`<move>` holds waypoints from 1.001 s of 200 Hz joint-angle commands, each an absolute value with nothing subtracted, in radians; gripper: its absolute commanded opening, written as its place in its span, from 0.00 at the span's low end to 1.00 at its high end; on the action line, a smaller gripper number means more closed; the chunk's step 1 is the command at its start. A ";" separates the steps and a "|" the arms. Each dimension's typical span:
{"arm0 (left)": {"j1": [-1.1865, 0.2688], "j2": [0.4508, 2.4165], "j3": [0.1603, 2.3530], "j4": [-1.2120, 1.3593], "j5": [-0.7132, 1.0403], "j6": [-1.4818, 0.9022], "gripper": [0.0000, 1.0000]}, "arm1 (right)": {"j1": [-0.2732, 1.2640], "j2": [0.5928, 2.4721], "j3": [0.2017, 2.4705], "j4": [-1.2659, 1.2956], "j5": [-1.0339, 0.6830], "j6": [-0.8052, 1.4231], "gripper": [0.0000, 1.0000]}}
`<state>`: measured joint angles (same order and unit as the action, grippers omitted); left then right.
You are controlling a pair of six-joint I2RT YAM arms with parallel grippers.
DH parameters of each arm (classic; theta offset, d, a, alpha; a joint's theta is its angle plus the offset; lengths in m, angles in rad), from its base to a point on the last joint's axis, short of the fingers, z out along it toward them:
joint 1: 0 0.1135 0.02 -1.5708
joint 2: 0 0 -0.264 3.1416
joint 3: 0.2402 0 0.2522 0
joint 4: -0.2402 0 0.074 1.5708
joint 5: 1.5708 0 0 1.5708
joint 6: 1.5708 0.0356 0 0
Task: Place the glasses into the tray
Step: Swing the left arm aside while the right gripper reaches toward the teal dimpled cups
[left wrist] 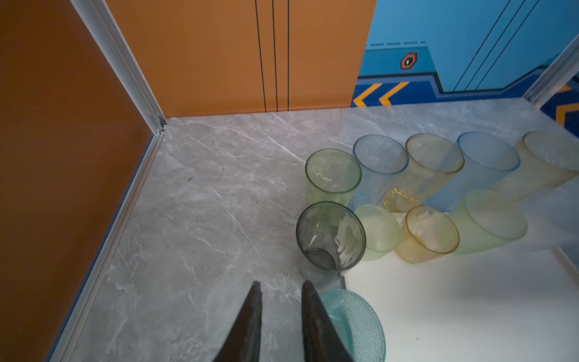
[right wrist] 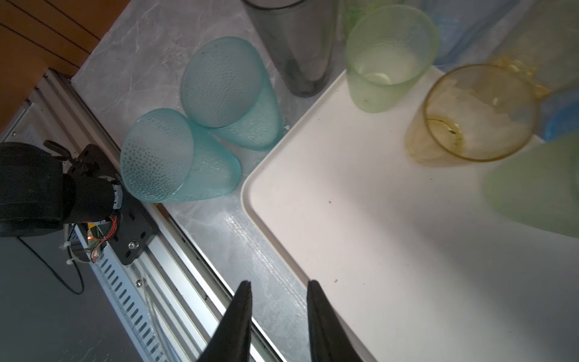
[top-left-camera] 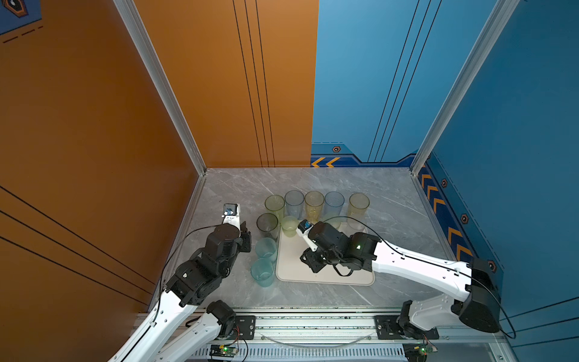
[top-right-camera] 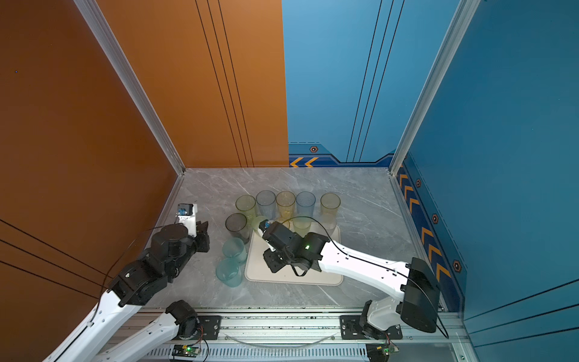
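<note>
Teal tumbler (left wrist: 354,319) stands upright on worktop (left wrist: 203,219) just beside left hand (left wrist: 281,286), between it and tray (left wrist: 454,313). Left hand is farther back than right hand (right wrist: 279,283), which hangs over tray rim. Both hands narrowly parted, gripping nothing.

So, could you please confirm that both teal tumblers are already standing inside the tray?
Not quite: both teal tumblers are standing on the table, just outside the tray, not inside it. The right wrist view shows this.
</note>
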<state>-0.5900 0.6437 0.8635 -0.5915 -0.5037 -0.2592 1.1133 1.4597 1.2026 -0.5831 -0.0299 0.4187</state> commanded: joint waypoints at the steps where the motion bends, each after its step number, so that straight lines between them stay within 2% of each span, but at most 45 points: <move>1: -0.600 0.613 0.844 -0.518 -0.532 -0.264 0.24 | 1.158 1.523 1.283 -0.584 0.008 0.480 0.29; 41: -0.653 0.623 0.869 -0.499 -0.509 -0.205 0.24 | 1.211 1.669 1.436 -0.642 0.024 0.491 0.29; 91: -0.716 0.648 0.890 -0.499 -0.577 -0.130 0.24 | 1.241 1.820 1.615 -0.773 0.052 0.508 0.27; 154: -0.718 0.516 0.887 -0.425 -0.583 -0.086 0.27 | 1.250 1.909 1.700 -0.839 0.071 0.540 0.27; 200: -0.718 0.510 0.923 -0.431 -0.550 -0.054 0.27 | 1.250 1.950 1.748 -0.857 0.073 0.540 0.27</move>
<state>-0.7094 0.5041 0.8989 -0.4530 -0.5671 -0.0895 1.2438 1.9247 1.7035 -0.8059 0.0422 0.5251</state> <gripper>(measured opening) 0.269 0.270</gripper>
